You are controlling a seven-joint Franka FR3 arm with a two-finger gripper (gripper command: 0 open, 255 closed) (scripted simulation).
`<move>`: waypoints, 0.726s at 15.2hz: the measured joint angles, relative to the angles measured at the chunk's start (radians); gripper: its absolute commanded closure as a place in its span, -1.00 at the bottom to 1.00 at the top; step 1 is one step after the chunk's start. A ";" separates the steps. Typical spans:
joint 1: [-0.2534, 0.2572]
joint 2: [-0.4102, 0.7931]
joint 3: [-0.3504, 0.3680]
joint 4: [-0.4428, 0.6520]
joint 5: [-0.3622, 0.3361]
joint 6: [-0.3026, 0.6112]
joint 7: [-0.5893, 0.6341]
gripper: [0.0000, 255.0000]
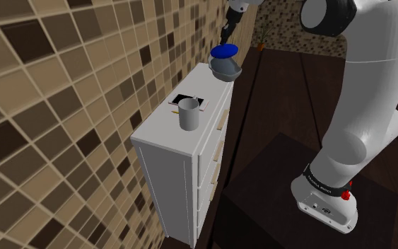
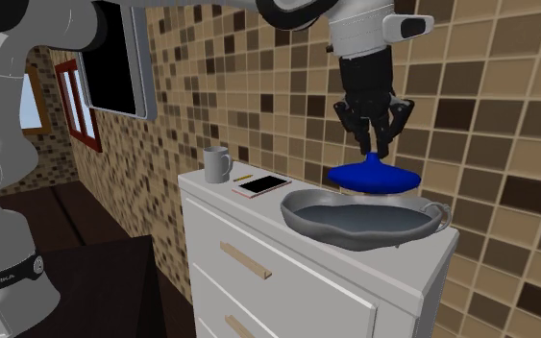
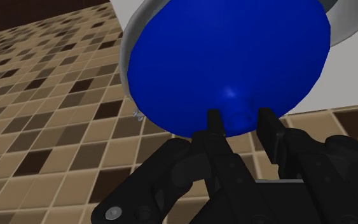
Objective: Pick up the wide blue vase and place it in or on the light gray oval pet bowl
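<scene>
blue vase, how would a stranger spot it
Find the white drawer cabinet against the tiled wall. At its end far from the grey mug, by the grey bowl, under the black gripper, is the vase: the only blue thing, wide, narrow-necked.

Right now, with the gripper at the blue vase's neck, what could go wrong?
The gripper is at the wide blue vase only by its thin neck, so the broad body might tilt or slip. The grey bowl lies close to the dresser's front edge and end, so a sideways push might slide it off. The tiled wall is close behind, and the hand might scrape it.
</scene>
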 measured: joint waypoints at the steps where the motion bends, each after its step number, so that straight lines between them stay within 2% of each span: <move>1: 0.001 -0.001 0.000 -0.014 0.001 0.012 -0.003 1.00; 8: 0.001 -0.002 0.001 -0.037 0.004 0.035 -0.009 1.00; 9: 0.001 -0.002 0.001 -0.037 0.004 0.035 -0.009 -1.00; 11: 0.001 -0.002 0.001 -0.037 0.004 0.035 -0.009 -1.00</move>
